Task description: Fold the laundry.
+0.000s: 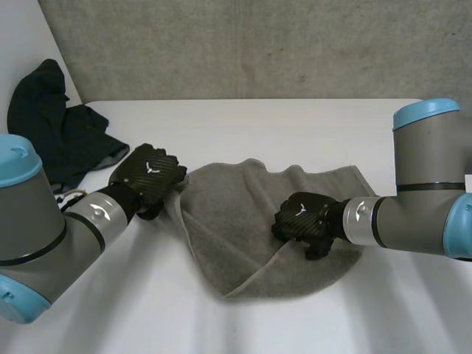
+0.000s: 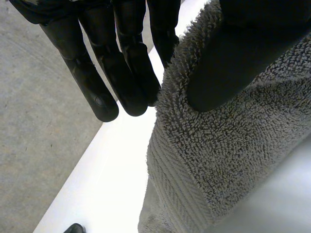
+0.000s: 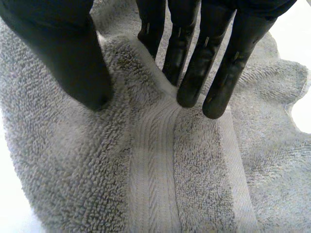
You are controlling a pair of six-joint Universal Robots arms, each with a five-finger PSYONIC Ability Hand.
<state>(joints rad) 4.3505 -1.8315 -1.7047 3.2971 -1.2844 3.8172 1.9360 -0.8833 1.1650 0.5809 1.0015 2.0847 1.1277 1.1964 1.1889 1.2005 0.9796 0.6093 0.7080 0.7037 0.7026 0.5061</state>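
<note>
The grey towel (image 1: 243, 221) is spread, rumpled and partly doubled over, in the middle of the white table (image 1: 295, 125). Its left edge is pinched by the left hand (image 1: 150, 177): in the left wrist view the thumb (image 2: 233, 63) is pressed on the pile and one of the fingers (image 2: 163, 34) is tucked behind the hem. A raised ridge near the doubled edge lies under the still open right hand (image 1: 302, 217), between thumb (image 3: 68, 53) and straight fingers (image 3: 194, 73).

The left hand's hold appears shallow, so the cloth could be lost if it is pulled quickly, and a slipped edge would leave a crooked fold. If only the top layer is caught by the right hand, the layers could be dragged apart.

A heap of dark clothes (image 1: 51, 125) is piled at the table's far left corner, near the left arm, and could be brushed by a wide swing.
</note>
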